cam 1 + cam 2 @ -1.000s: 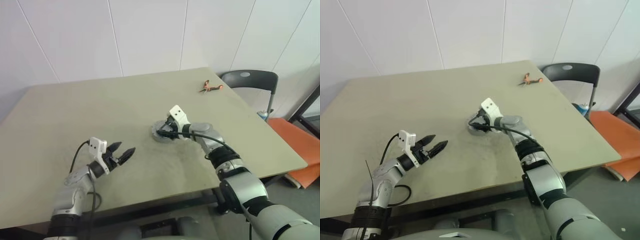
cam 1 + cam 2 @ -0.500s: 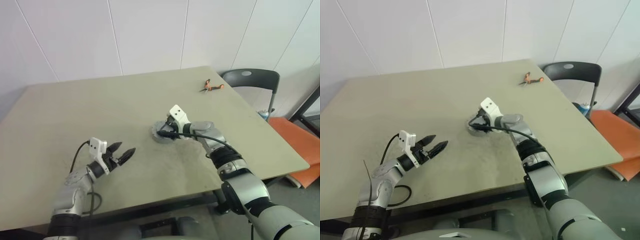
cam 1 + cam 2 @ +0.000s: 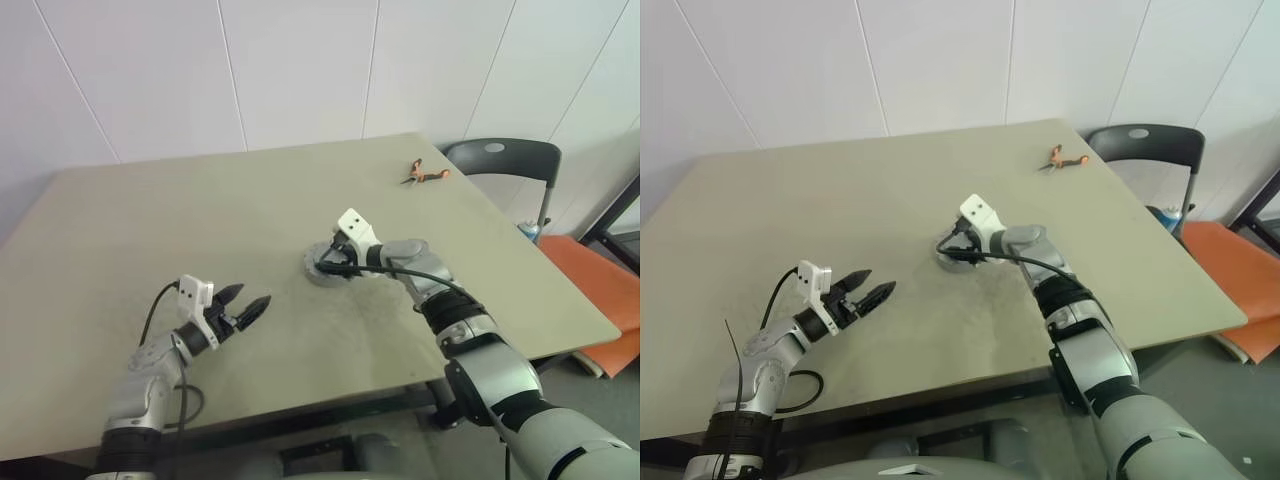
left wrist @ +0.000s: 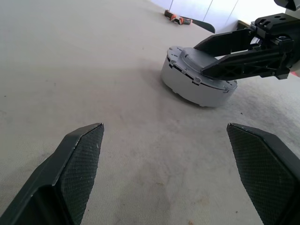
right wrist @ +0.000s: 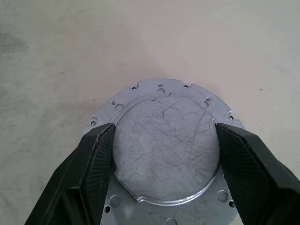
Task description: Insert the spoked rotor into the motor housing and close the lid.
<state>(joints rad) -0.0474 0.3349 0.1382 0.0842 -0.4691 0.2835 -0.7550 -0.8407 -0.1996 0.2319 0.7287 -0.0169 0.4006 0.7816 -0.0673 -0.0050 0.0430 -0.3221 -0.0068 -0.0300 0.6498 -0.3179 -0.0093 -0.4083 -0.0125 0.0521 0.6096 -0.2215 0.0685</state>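
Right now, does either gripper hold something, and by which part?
The right gripper holds the lid by the raised centre, fingers on opposite sides. The left gripper is open, holding nothing.

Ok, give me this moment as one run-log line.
lid: on grey round unit, on table | right gripper: jaws astride lid's raised centre | left gripper: open, apart | pliers: far corner

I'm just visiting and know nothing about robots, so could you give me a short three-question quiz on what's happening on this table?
1. True or false: the right gripper has its fingers on either side of the raised centre of the grey lid.
2. What is the left gripper carrying?
A. a spoked wheel
B. nothing
C. the pliers
3. Which orange-handled tool lies near the far edge of the table, close to the black chair?

Key:
1. True
2. B
3. The pliers
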